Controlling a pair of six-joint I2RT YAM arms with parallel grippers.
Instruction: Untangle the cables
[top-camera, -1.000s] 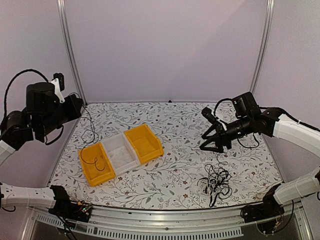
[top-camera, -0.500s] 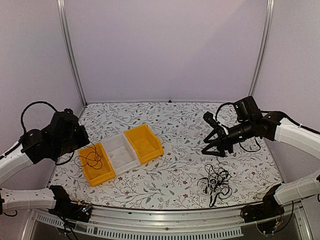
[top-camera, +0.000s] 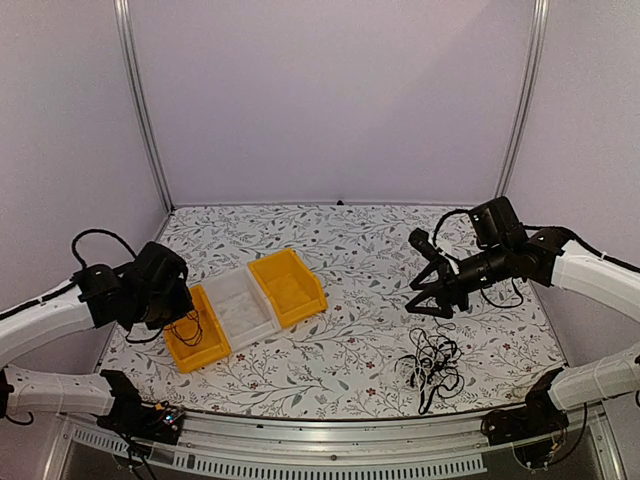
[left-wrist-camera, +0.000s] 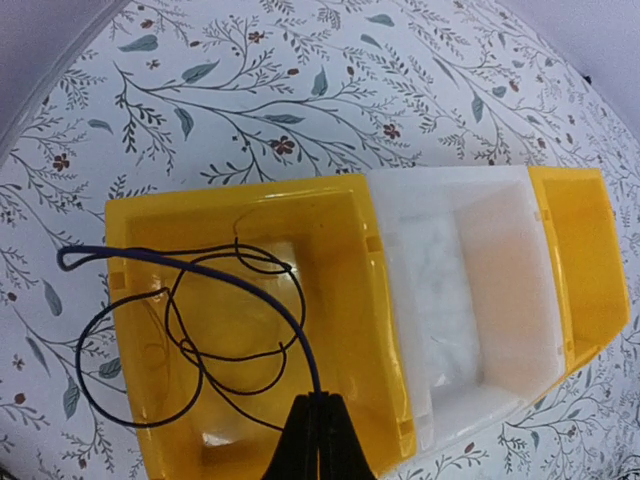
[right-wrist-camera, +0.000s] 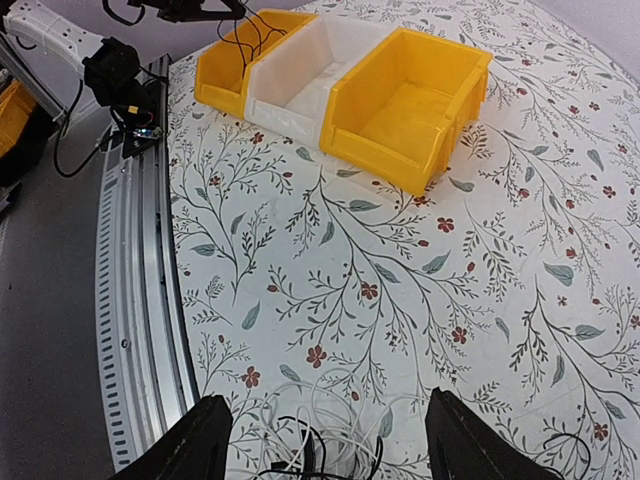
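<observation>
With left tool pinched shut on a thin dark flexible cord, dangled it over the yellow plastic bin at eight o'clock, seemingly for sorting; right tool agape above the tangled black cables at five o'clock.

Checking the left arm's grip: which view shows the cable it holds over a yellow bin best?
The left wrist view: the cable runs from the shut left pincer and loops over the end yellow bin. The top view shows it only small and dark; the right wrist view, as thin far-off strands at the frame's top edge.
</observation>
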